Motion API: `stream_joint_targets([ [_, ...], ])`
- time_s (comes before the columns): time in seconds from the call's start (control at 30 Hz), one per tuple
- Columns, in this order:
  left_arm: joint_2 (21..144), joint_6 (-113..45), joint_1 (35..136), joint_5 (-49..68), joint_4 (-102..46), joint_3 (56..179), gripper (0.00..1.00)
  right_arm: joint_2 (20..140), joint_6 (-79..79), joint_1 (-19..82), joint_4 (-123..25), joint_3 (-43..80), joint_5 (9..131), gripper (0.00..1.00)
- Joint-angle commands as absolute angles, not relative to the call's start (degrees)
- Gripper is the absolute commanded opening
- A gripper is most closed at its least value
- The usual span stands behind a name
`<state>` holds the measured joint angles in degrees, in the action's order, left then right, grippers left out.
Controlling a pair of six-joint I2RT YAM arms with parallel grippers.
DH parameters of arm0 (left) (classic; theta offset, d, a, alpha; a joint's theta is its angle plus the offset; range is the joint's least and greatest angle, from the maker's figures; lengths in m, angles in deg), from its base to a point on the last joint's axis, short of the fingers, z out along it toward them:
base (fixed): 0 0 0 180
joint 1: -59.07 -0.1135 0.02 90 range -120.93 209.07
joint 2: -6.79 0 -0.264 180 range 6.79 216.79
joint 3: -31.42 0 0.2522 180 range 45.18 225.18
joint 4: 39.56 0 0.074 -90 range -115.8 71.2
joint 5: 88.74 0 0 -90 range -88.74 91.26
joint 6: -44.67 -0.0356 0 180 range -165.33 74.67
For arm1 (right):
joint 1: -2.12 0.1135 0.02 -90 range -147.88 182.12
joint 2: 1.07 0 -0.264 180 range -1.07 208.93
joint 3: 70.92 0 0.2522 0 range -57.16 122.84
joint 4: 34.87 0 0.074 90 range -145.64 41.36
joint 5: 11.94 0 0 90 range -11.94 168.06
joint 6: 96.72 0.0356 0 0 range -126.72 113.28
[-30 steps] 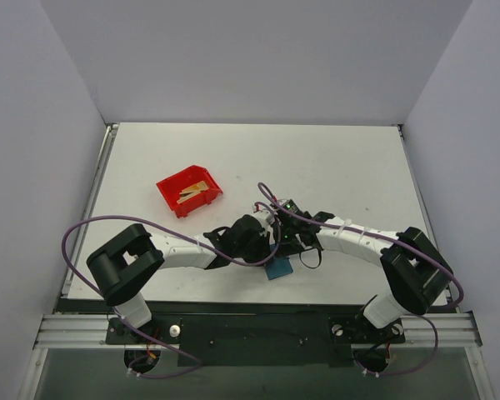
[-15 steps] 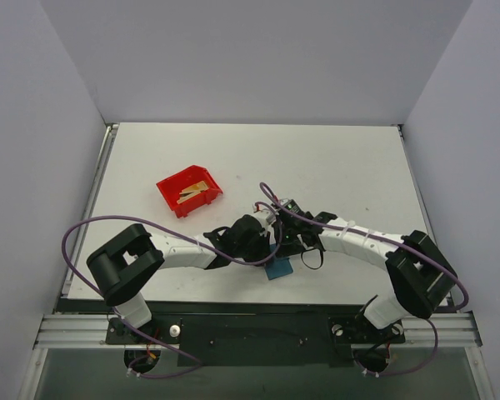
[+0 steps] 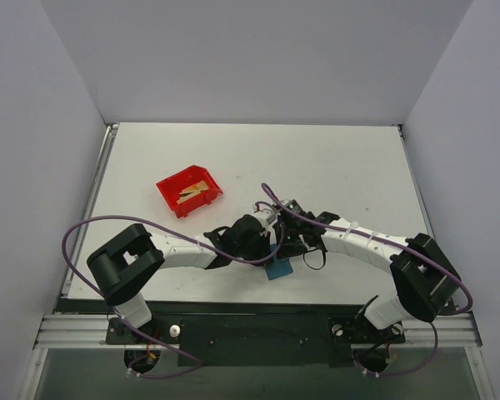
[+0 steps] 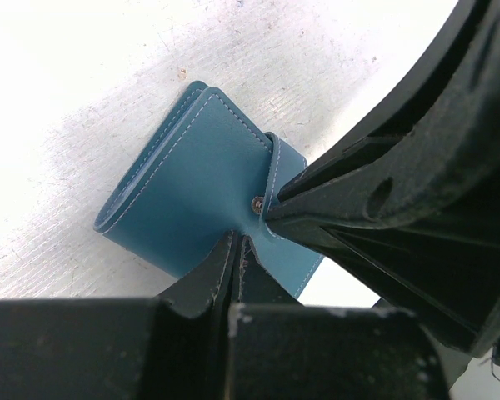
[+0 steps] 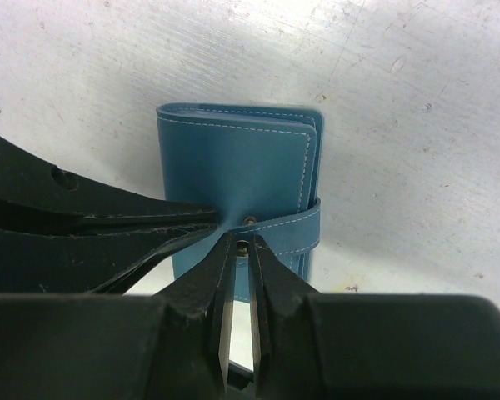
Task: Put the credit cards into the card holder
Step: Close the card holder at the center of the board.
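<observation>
My left tool (image 4: 240, 243), pressed together, is touching the card holder (image 5: 233, 167) beside its snap tab (image 5: 292, 227). My right tool (image 5: 239, 243), barely parted, is nipping that tab. The card holder is lying folded on the surface (image 5: 400, 100). The credit cards (image 3: 192, 193) are sitting in the red bin (image 3: 173, 200), close together.

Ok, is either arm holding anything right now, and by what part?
The right jaws pinch the card holder by its snap tab; the left jaws are shut, touching beside it.
</observation>
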<state>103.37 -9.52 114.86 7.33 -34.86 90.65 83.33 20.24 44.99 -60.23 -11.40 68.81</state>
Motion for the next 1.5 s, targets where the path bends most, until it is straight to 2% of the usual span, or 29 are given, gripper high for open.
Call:
stream_joint_targets([
  [0.0,104.79,-10.26,115.23,7.32,-32.22,91.32,0.00,83.31,20.18,45.54,-62.17,-11.10,67.78,0.07],
  [1.47,104.70,-10.09,115.23,7.15,-32.31,91.15,0.00,91.30,21.05,45.62,-64.45,-8.74,71.47,0.06],
])
